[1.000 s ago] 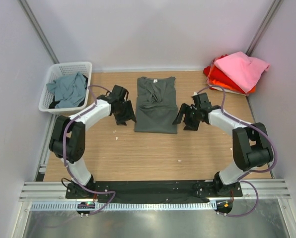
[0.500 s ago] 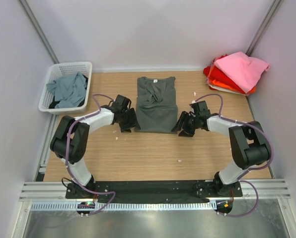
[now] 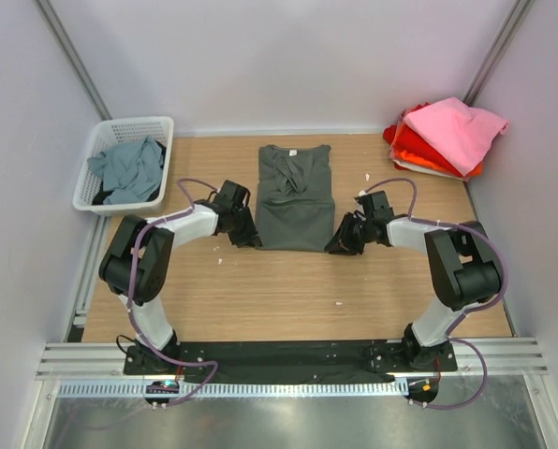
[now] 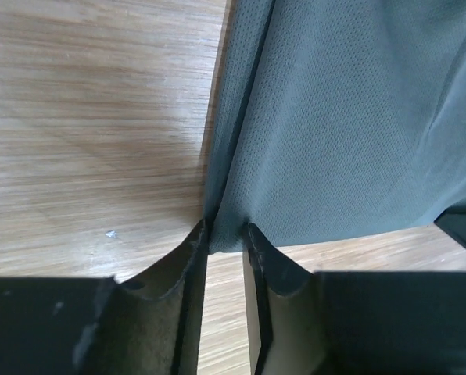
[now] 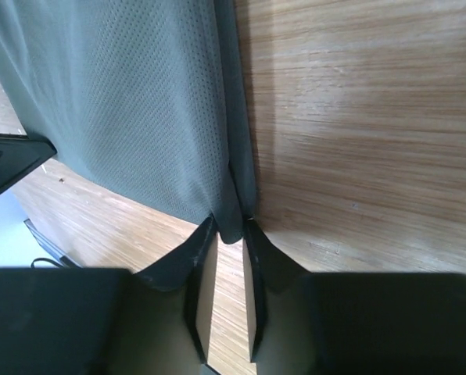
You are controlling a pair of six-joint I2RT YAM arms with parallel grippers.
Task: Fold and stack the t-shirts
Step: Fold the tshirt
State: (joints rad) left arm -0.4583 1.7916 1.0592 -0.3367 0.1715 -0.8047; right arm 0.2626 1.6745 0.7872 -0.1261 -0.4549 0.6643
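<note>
A dark charcoal-grey t-shirt point(image 3: 294, 196) lies flat on the wooden table, folded into a long narrow rectangle with its collar at the far end. My left gripper point(image 3: 247, 237) sits low at its near left corner. The left wrist view shows that corner of the grey t-shirt point(image 4: 335, 117) pinched between the two fingers of the left gripper point(image 4: 226, 234). My right gripper point(image 3: 339, 245) is at the near right corner. In the right wrist view the hem corner of the grey t-shirt point(image 5: 139, 94) is nipped the same way by the right gripper point(image 5: 231, 228).
A white lattice basket point(image 3: 132, 123) at the back left holds a crumpled teal-grey t-shirt point(image 3: 127, 168). At the back right a pink t-shirt point(image 3: 457, 126) tops a stack of red and orange t-shirts point(image 3: 415, 150). Walls close in on both sides.
Both grippers slid inward and toward the near edge to the grey t-shirt's near corners, dropped to the table and closed on the cloth. The shirt itself has not shifted.
</note>
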